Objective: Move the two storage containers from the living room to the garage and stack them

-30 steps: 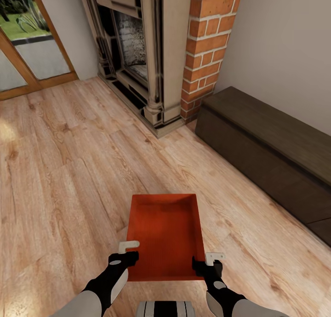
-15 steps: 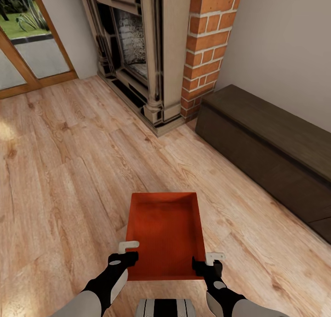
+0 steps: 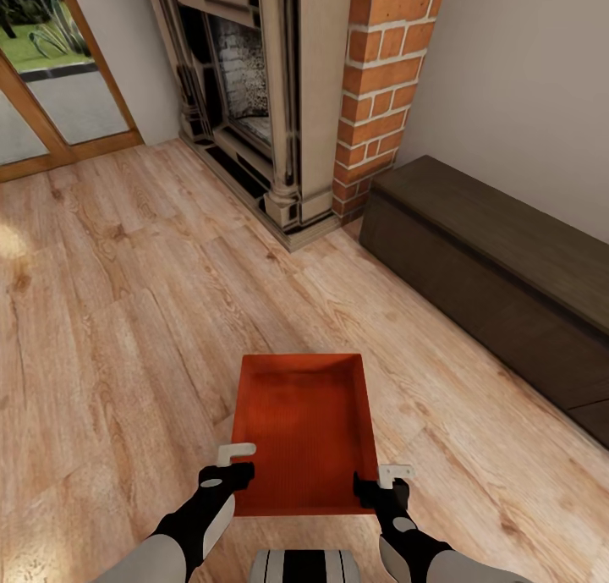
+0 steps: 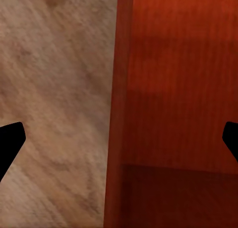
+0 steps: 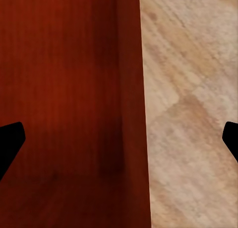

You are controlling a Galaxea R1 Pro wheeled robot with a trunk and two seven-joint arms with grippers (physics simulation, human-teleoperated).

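One orange-red open-top storage container (image 3: pixel 306 431) lies on the light wood plank floor (image 3: pixel 127 312) of the living room, just in front of me. My left gripper (image 3: pixel 228 475) is at its near left corner. It stands open, and in the left wrist view the left gripper (image 4: pixel 119 143) straddles the thin container wall (image 4: pixel 116 114). My right gripper (image 3: pixel 382 481) is at the near right corner, also open. In the right wrist view the right gripper (image 5: pixel 119 143) has the container wall (image 5: pixel 134 114) between its fingers. The garage is out of view.
A red brick fireplace (image 3: pixel 381 84) with a pale stone surround (image 3: pixel 288 101) stands ahead. A long dark wood bench (image 3: pixel 491 287) runs along the right wall. Wood-framed glass doors (image 3: pixel 59 84) are at the far left. Open plank floor lies to the left.
A second ago the whole picture sat slightly lower, which is a small camera move. Since half a second ago nothing has shifted. The grippers and container keep their places.
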